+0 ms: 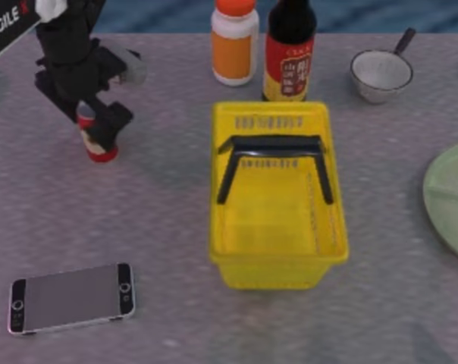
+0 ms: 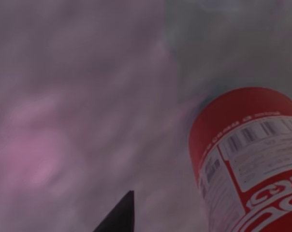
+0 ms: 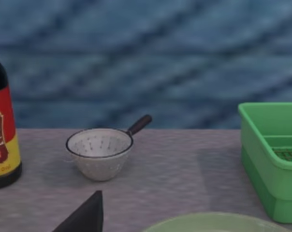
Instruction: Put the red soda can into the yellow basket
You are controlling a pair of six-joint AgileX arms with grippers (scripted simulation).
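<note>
The red soda can point(image 1: 101, 145) stands upright on the table at the far left, well left of the yellow basket point(image 1: 277, 254), which sits mid-table with its dark handle folded across the top. My left gripper point(image 1: 100, 123) hangs over the can's top, open, its fingers straddling the can. In the left wrist view the red soda can point(image 2: 250, 159) fills one side, with a gap of bare table between it and one dark finger point(image 2: 123, 217); the other finger is hidden. My right gripper is outside the top view; its wrist view shows one finger point(image 3: 88, 216) held off-centre.
Behind the basket stand a white bottle with an orange label point(image 1: 234, 42) and a dark bottle with a red label point(image 1: 290, 49). A small white colander point(image 1: 381, 73) is back right, a green plate point(image 1: 450, 199) at the right edge, a phone point(image 1: 71, 297) front left, a green bin point(image 3: 276, 154) beyond.
</note>
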